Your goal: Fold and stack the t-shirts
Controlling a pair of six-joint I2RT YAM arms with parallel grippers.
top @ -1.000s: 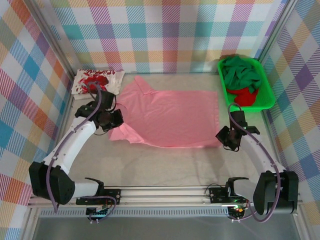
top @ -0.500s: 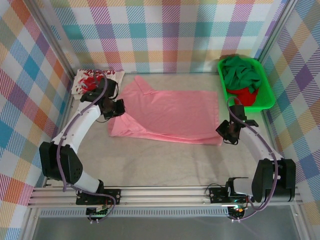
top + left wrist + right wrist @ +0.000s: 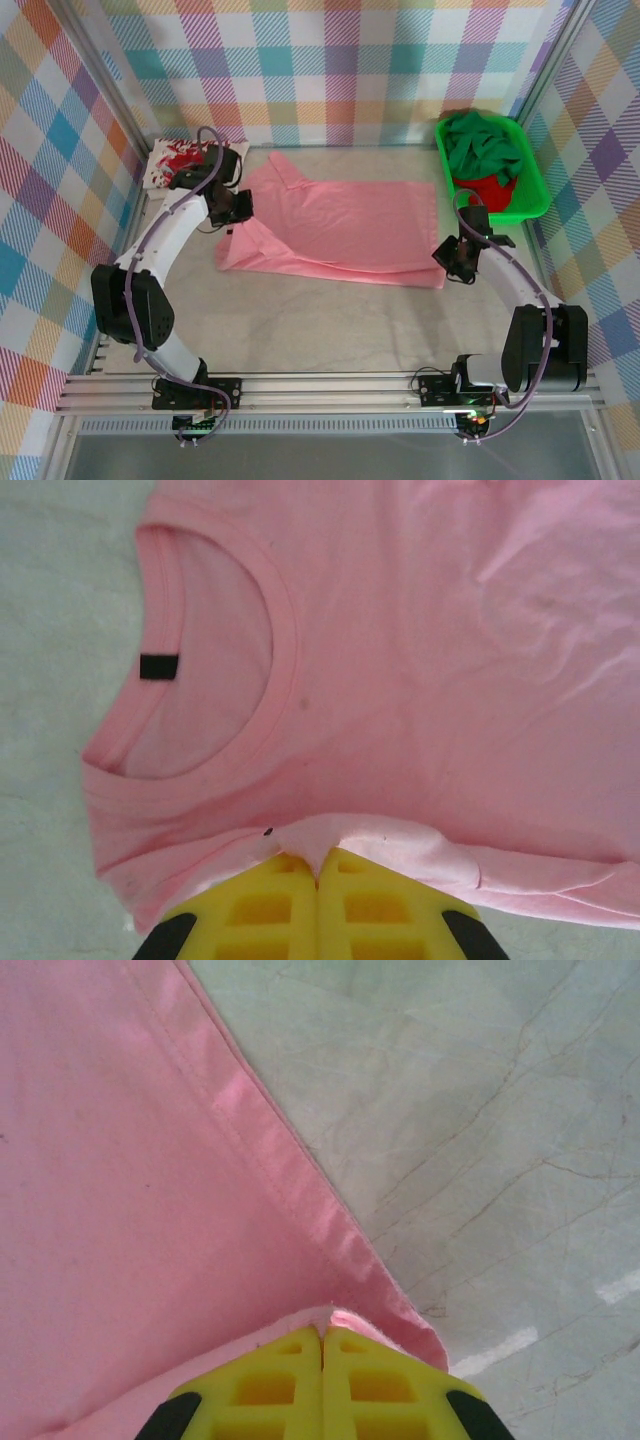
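Both arms have advanced toward the far side of the counter [image 3: 330, 320] over the past second, and the near edge of the salmon-pink t-shirt [image 3: 340, 220] has gone with them, so that less of the cloth now reaches toward the arm bases. The left fingers [image 3: 233, 212] stand at the shirt's left end, close to the white t-shirt [image 3: 185, 160] with red print, which lies in the far left corner. The right fingers [image 3: 455, 265] stand at the shirt's near right corner. In the left wrist view the yellow fingers are clenched together on a raised pinch of pink cloth, with the collar [image 3: 285, 670] and its black label [image 3: 158, 666] lying flat beyond them. In the right wrist view the fingers are likewise clenched, gripping the corner where the stitched hem comes to a point, with bare counter to the right of it. The pink shirt occupies the middle of the counter, spread mostly flat, with a darker doubled strip along its near edge between the two grips. The bright green tray [image 3: 540, 195] sits at the far right, close beside the pink shirt, and holds a bunched dark green t-shirt [image 3: 485, 145] with a red t-shirt [image 3: 490, 193] at its near end.
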